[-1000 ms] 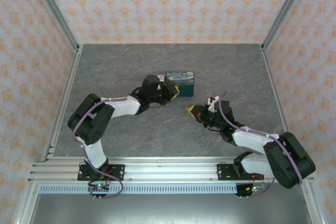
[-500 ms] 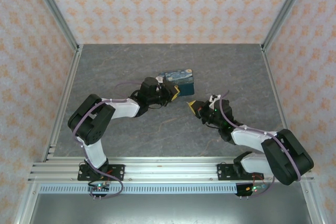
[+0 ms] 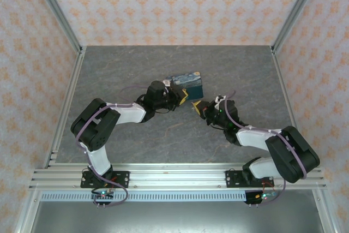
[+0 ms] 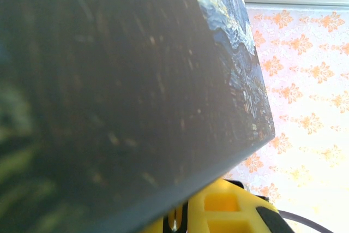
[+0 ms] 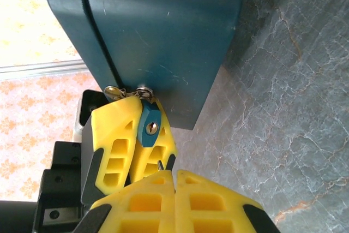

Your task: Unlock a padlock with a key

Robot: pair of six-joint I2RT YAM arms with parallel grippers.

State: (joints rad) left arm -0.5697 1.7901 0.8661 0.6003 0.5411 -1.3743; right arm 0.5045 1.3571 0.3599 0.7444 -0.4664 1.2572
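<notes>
While left pincer (image 5: 143, 114) pinches padlock (image 5: 150, 128) at box (image 5: 158, 31), right pincer (image 5: 174, 174) pressed together.

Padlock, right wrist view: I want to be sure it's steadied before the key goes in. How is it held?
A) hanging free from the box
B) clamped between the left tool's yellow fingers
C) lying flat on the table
B: the padlock sits pinched between the yellow fingers of the left tool, keyhole toward the camera, at the edge of the dark blue box.
</notes>
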